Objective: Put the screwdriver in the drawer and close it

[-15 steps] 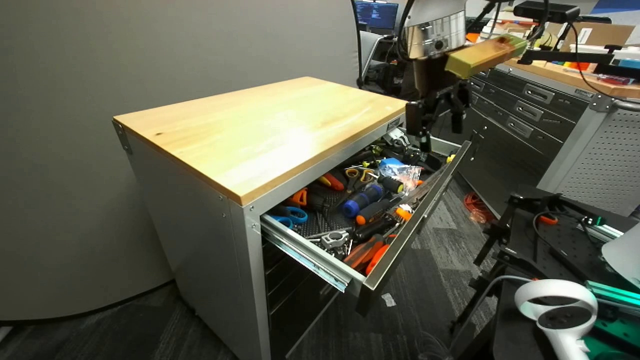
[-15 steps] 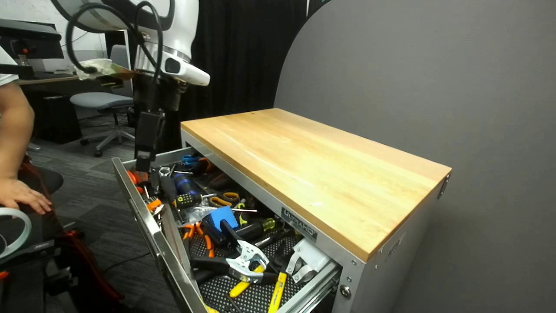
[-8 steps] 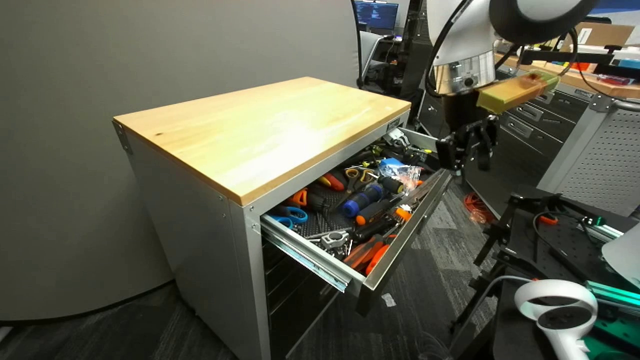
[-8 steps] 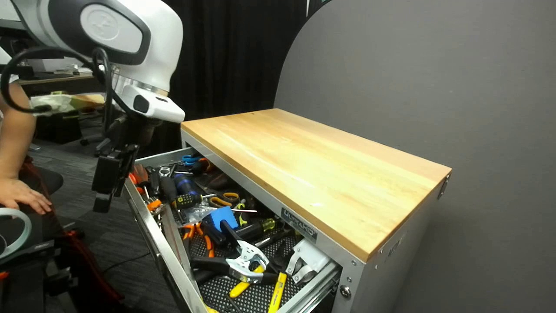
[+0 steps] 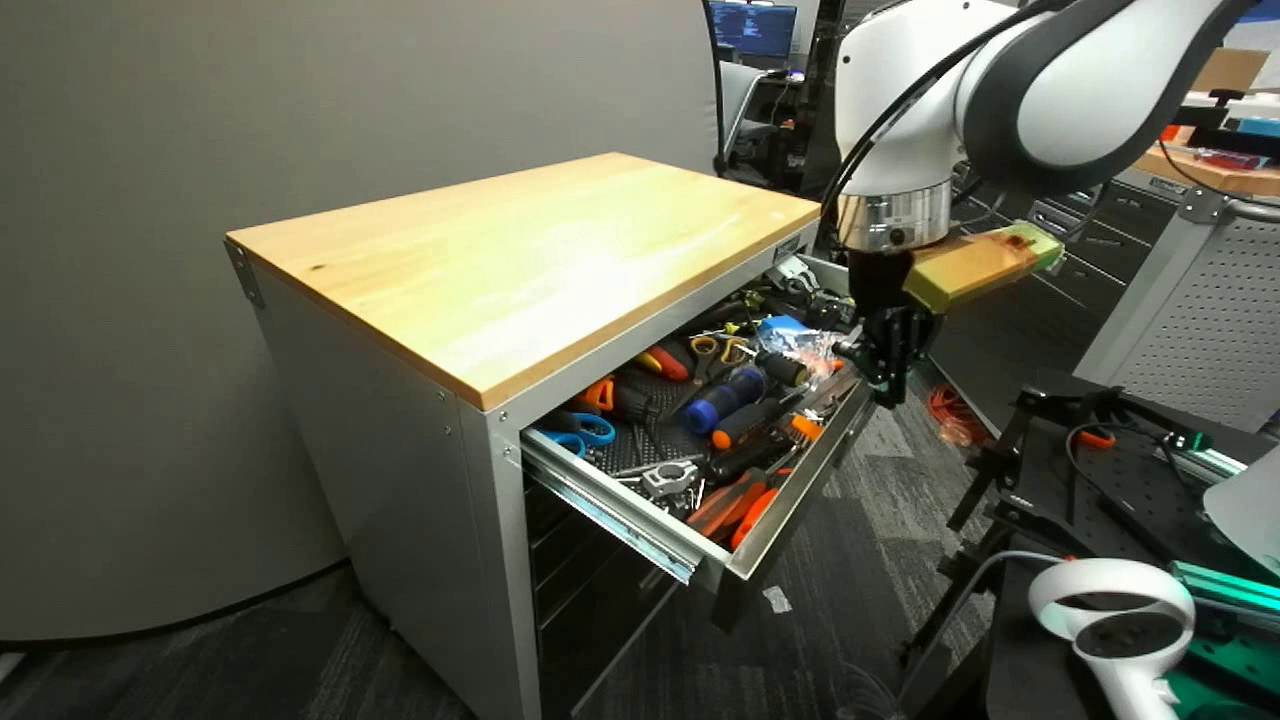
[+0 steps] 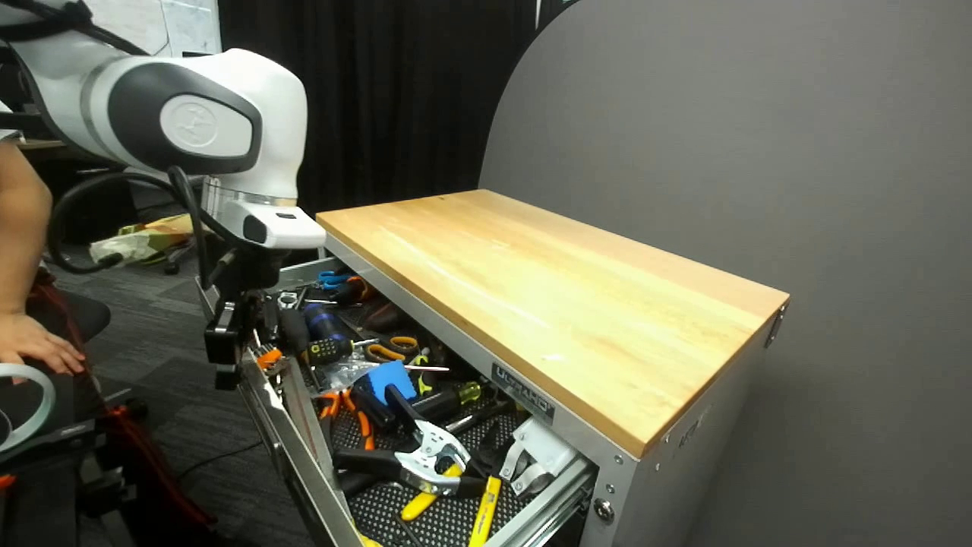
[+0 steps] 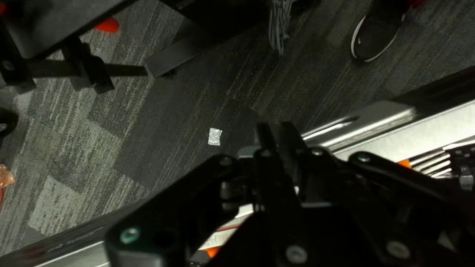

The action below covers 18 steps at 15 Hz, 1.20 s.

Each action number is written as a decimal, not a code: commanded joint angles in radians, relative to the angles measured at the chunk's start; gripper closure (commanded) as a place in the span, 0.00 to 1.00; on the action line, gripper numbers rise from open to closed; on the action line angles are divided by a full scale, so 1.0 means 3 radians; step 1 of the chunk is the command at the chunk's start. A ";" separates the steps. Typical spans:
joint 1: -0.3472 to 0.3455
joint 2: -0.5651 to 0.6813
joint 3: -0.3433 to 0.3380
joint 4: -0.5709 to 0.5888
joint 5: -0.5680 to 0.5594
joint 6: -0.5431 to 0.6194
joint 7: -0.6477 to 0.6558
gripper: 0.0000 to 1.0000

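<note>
The stubby yellow-and-black screwdriver [image 6: 328, 350] lies among other tools inside the pulled-out grey drawer [image 6: 304, 465]. An exterior view from elsewhere shows the same screwdriver [image 5: 782, 370] behind the drawer's front rim [image 5: 800, 495]. My gripper [image 5: 885, 396] hangs low at that front panel, just on its outer side. In the wrist view the gripper [image 7: 277, 130] has its fingers nearly together, a thin gap left and nothing visible in it. The floor shows beyond the fingertips, with the drawer's front edge beside them. Whether they touch the panel, I cannot tell.
Pliers, scissors, a spring clamp [image 6: 437, 456] and a blue block [image 6: 389, 380] fill the drawer. Above it stands the wooden top [image 6: 531, 296]. A black stand [image 5: 1130, 480] with a white controller [image 5: 1115, 620] faces the drawer. A person's arm [image 6: 23, 273] rests nearby.
From above the drawer, my gripper has moved out past the front panel and lowered beside it. Its fingers have come together. The drawer and the tools inside look unmoved.
</note>
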<state>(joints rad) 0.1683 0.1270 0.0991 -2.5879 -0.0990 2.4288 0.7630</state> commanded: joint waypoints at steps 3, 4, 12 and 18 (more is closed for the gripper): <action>0.0167 0.0499 -0.0119 0.0574 -0.0650 0.0114 0.0580 0.98; 0.0166 0.0581 -0.0108 0.0676 -0.0624 0.0158 0.0561 0.98; 0.0560 0.1201 -0.0325 0.1536 -0.1238 0.0165 0.0692 0.99; 0.0898 0.1068 -0.0581 0.1625 -0.1989 0.0316 0.1254 0.99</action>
<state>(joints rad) 0.3738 0.4604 -0.0287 -2.1313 -0.5800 2.4747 1.0302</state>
